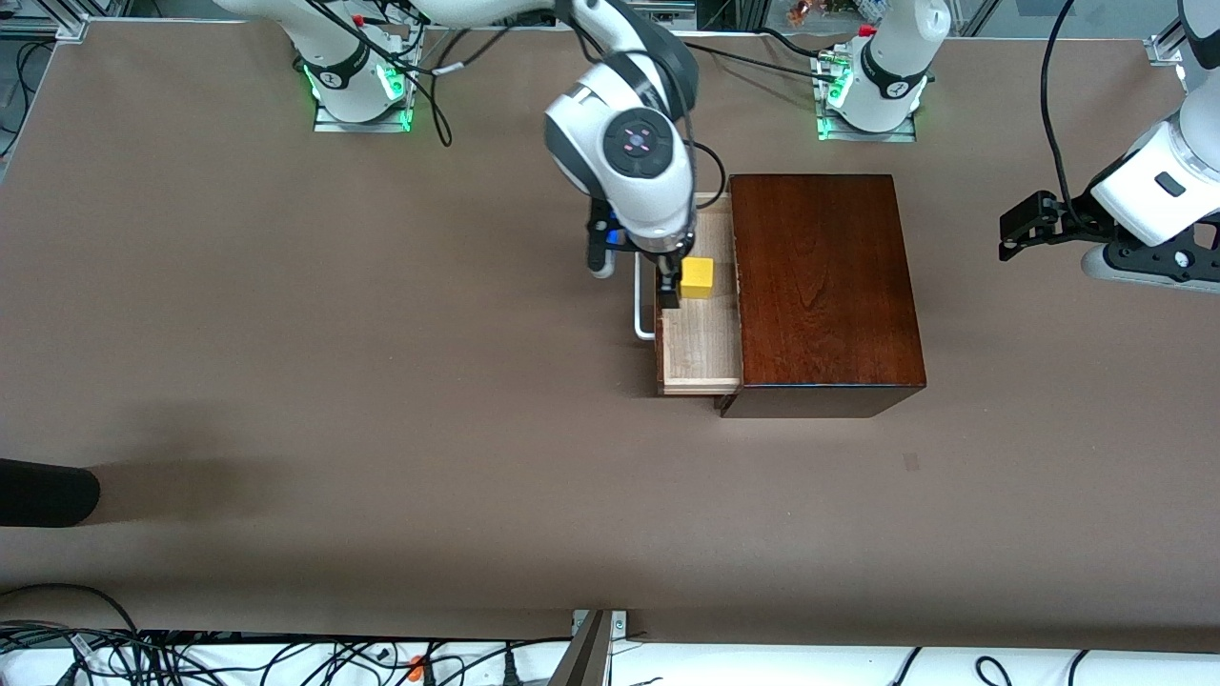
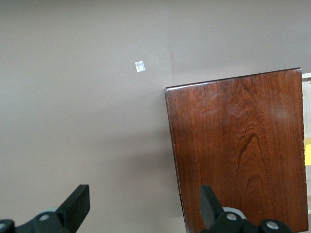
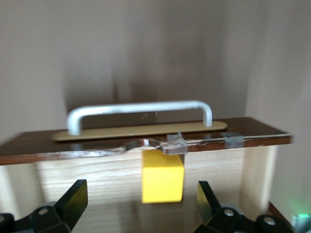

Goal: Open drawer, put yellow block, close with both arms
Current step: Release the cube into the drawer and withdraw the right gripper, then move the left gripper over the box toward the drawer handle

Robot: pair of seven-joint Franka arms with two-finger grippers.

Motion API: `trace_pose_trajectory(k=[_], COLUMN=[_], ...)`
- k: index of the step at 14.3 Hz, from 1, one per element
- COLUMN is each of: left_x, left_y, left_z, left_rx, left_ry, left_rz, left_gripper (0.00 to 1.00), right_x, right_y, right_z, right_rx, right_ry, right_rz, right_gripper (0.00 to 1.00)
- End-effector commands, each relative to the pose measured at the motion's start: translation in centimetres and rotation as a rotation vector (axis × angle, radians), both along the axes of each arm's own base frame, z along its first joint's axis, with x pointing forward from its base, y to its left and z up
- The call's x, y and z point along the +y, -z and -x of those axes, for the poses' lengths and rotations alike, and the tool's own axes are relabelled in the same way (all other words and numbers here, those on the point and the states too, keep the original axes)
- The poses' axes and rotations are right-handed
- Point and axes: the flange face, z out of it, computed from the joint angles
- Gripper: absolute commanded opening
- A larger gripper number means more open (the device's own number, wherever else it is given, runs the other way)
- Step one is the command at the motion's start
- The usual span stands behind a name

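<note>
Both jaws stand open: the right gripper (image 3: 138, 199) has its two black fingers (image 3: 73, 196) spread wide with nothing between them, and the left gripper (image 2: 143, 206) shows the same wide gap in its own wrist view.

Nearest to the front camera is the bare brown surface (image 1: 381, 457), and on it a small pale mark (image 1: 911, 463) lies a little in front of the wooden box (image 1: 824, 286). The box is dark reddish-brown and polished. Its drawer (image 1: 701, 353) is pulled out toward the right arm's end of the surface, so the pale wood inside is visible. The white handle (image 1: 643, 319) sits on the drawer's front panel.

Inside the drawer, in the part farther from the front camera, lies the yellow block (image 1: 697, 277). In the right wrist view the block (image 3: 162, 177) lies a little way in from the front panel, and the handle (image 3: 138, 114) is seen above it. The right gripper (image 1: 669, 286) hangs over the drawer, just beside the block and not touching it.

The left gripper (image 1: 1025, 224) waits in the air over the left arm's end of the surface, well apart from the box. Its camera looks down on the box top (image 2: 238, 145) and the pale mark (image 2: 140, 66).
</note>
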Motion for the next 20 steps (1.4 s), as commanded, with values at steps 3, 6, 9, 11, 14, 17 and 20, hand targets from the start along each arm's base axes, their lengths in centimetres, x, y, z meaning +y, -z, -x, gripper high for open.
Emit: trace_pose_trajectory(k=[3,6,9,11,14,17,20], left_x=[-0.2,-0.2,-0.2,-0.6,-1.4,-4.0,-8.6], left_y=[-0.5,-0.5,-0.4,-0.1,1.0,2.8,4.7], left_z=[-0.3,-0.3,-0.3,-0.5,-1.0,-1.7,-1.9], left_rx=[0.006,0.006,0.009,0.013,0.031,0.059,0.093], left_ry=[-0.002,-0.002,-0.003,0.004,0.018,0.073,0.159], left_rz=[0.024,0.024,0.024,0.024,0.025,0.024,0.027], left_gripper=[1.0,1.0,1.0,1.0,1.0,1.0,1.0], right_x=[-12.0,-21.1,-32.0,-39.5,-47.8,-53.2,-57.3], right_y=[-9.8,-11.7,-13.1,-13.1,-12.8,-12.5,-12.0], right_z=[-3.4,-5.4,-6.9,-7.4,-7.8,-7.8,-7.6], right_rx=[0.063,0.088,0.072,0.056,0.02,-0.028,-0.069], right_ry=[-0.276,-0.501,-0.701,-0.826,-0.986,-1.107,-1.228], right_rz=[-0.004,0.067,0.012,-0.036,-0.075,-0.101,-0.114], right_gripper=[1.0,1.0,1.0,1.0,1.0,1.0,1.0])
